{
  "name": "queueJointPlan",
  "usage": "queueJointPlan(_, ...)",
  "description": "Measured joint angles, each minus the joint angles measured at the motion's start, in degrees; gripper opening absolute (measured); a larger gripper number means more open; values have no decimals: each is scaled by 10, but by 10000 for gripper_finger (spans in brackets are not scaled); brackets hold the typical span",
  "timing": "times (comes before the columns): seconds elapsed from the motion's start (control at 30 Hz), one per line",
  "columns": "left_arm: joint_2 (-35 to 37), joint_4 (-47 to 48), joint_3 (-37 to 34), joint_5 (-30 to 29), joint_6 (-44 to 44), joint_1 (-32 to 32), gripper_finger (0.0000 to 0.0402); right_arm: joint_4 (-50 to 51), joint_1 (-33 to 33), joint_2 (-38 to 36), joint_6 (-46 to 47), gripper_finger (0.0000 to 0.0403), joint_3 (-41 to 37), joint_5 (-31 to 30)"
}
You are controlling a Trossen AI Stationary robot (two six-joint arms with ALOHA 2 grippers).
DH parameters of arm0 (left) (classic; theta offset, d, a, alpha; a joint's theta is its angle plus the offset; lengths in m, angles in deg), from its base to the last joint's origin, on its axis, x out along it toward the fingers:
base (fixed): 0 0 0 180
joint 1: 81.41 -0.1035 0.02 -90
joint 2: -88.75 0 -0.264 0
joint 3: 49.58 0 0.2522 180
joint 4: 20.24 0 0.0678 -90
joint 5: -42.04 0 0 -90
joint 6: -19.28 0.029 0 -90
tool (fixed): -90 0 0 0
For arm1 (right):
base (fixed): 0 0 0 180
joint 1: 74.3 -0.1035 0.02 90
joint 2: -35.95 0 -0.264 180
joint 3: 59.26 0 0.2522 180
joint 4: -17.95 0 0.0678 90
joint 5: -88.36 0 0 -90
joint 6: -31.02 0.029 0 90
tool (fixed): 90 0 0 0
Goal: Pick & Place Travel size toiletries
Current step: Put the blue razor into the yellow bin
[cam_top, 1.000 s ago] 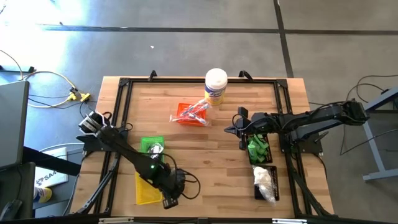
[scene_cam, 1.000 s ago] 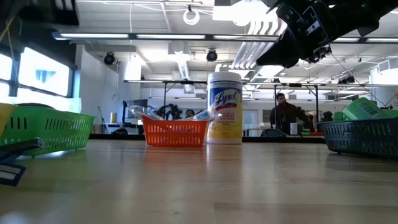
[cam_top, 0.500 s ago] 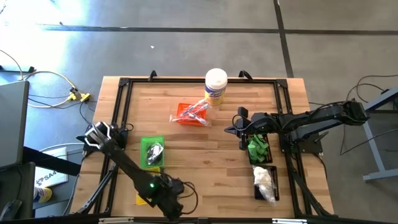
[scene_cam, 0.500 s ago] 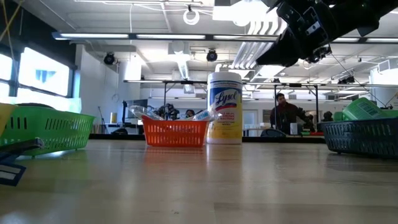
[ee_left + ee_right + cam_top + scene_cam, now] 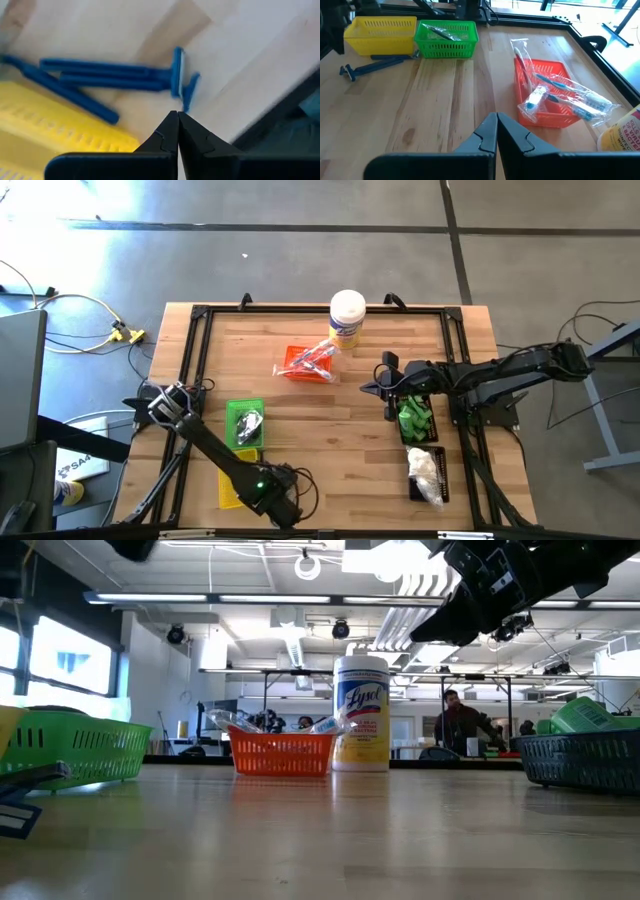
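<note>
Hovering w/ left gripper (image 5: 177, 116) jaws closed, empty, right over blue razors (image 5: 115, 80) lying on the table beside yellow tray (image 5: 60, 125), we judge they're next pick. Right gripper (image 5: 496, 117) closed, idle nr green bottles (image 5: 414, 418).

This is a robotics lab or workshop hall: beyond the wooden table (image 5: 320, 430) with its black metal frame (image 5: 200, 312), the low view shows an open ceiling with pipes and strip lights (image 5: 215, 598), more metal-framed workstations (image 5: 476, 678) and a person (image 5: 457, 724) there, and the high view a concrete floor (image 5: 250, 240) with cables (image 5: 70, 305).
</note>
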Motion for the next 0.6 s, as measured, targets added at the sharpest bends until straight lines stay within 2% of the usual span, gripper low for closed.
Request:
queueJointPlan(0.2, 0, 13, -1, 4, 5, -31, 0, 2, 0, 0, 0, 3, 0, 0)
queueJointPlan(0.33, 0, 46, -1, 29, 6, -46, 0, 3, 0, 0, 0, 3, 0, 0)
queueJointPlan(0.6, -4, 56, -1, 46, 6, -53, 0, 4, 0, 0, 0, 3, 0, 0)
